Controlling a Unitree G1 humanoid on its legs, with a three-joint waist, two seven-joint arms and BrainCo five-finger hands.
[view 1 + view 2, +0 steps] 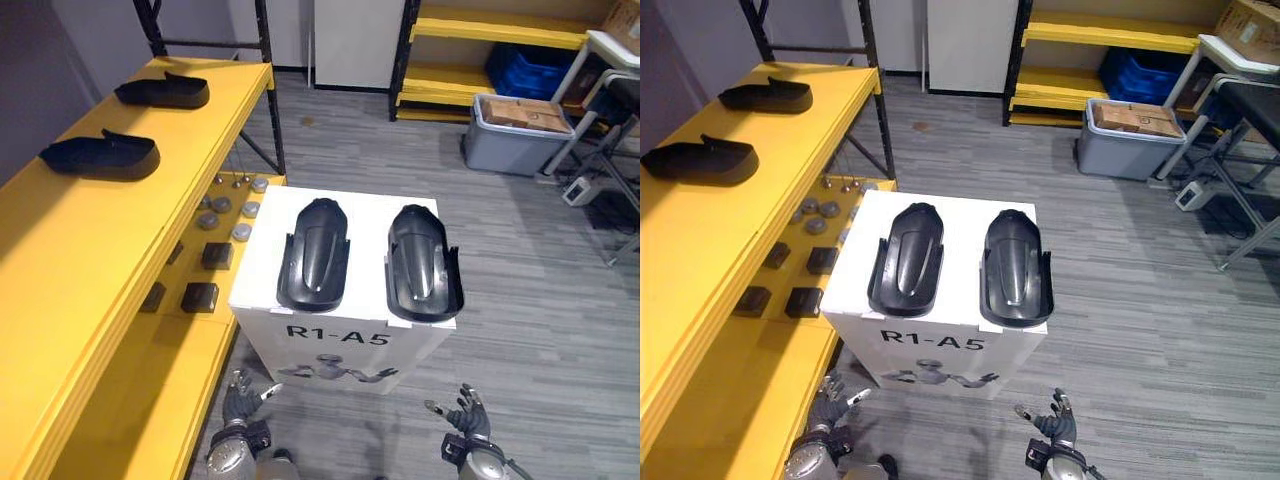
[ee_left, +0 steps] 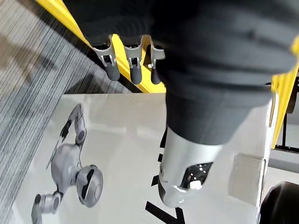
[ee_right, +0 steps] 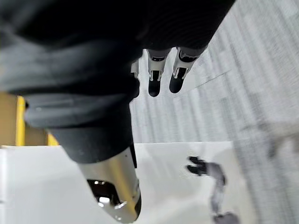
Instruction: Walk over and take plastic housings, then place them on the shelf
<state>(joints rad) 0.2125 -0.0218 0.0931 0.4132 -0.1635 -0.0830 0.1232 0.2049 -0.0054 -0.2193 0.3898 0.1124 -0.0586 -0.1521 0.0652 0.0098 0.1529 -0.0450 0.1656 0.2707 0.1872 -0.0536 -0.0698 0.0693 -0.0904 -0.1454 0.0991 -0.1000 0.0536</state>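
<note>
The left housing (image 1: 315,255) and right housing (image 1: 424,263), both black plastic, lie side by side on top of the white box (image 1: 340,345) just ahead of me, spaced, I judge, so each hand can take one. My left hand (image 1: 240,400) and right hand (image 1: 462,412) hang low by the box front, fingers loosely spread and empty. On the yellow shelf (image 1: 60,260) to the left rest a near shelved housing (image 1: 102,155) and a far shelved housing (image 1: 163,91). The box front carries a short printed code above a robot figure (image 1: 335,372).

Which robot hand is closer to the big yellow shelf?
Left. The left hand hangs beside the yellow shelf; the right hand is by the white box's near right corner.
</note>
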